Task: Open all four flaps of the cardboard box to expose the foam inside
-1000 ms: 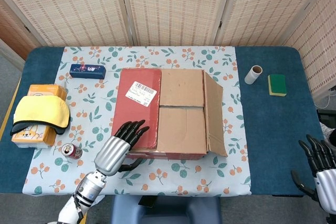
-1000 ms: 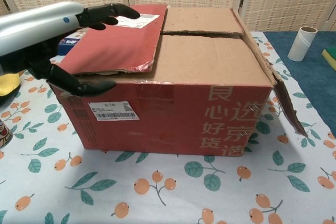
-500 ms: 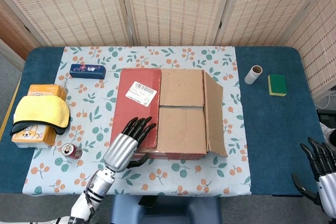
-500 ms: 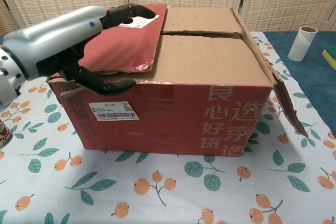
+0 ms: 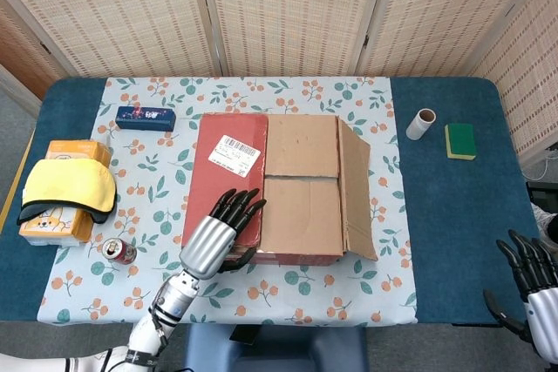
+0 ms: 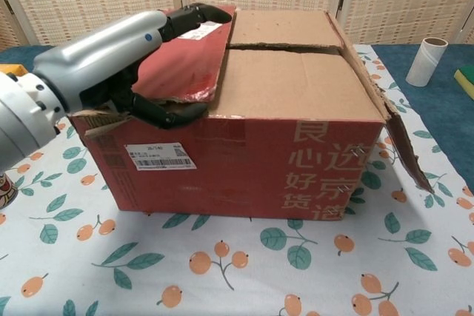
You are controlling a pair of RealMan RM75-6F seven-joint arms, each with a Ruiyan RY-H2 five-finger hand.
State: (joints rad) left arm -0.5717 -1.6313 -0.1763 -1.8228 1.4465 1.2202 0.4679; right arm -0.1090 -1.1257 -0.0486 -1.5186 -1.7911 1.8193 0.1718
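Cardboard box (image 5: 279, 185) sits mid-worktop on the floral cloth (image 5: 157, 163), one box only. Your left hand (image 5: 218, 228) is at the box's 7 o'clock corner: fingers (image 6: 194, 12) lie spread over the red flap (image 6: 174, 61), thumb hooked under its torn front edge, so it looks pinched, not yet lifted. Right hand (image 5: 527, 276) hangs off the worktop's 4 o'clock edge, fingers apart, holding nothing. Flap count: four; the red one on top at 9 o'clock, two brown inner flaps (image 5: 301, 180) flat and meeting at a seam, and one at 3 o'clock (image 5: 356, 189) already folded partly down the side, with ragged edges. No foam visible yet. Risks, as I judge them: the red flap's front edge is already ripped, so pulling from that corner could tear it further instead of hinging it; take it from further along the edge. With nothing bracing the box, an upward pull may drag or tip it toward you. The can (image 5: 119, 251) stands near your left forearm at 8 o'clock, so a wide elbow swing could knock it over. Other items, one each: blue box (image 5: 146, 118) at 10 o'clock, orange box with yellow eye mask (image 5: 68, 189) at 9, cardboard tube (image 5: 421, 123) and green sponge (image 5: 459, 140) at 2.
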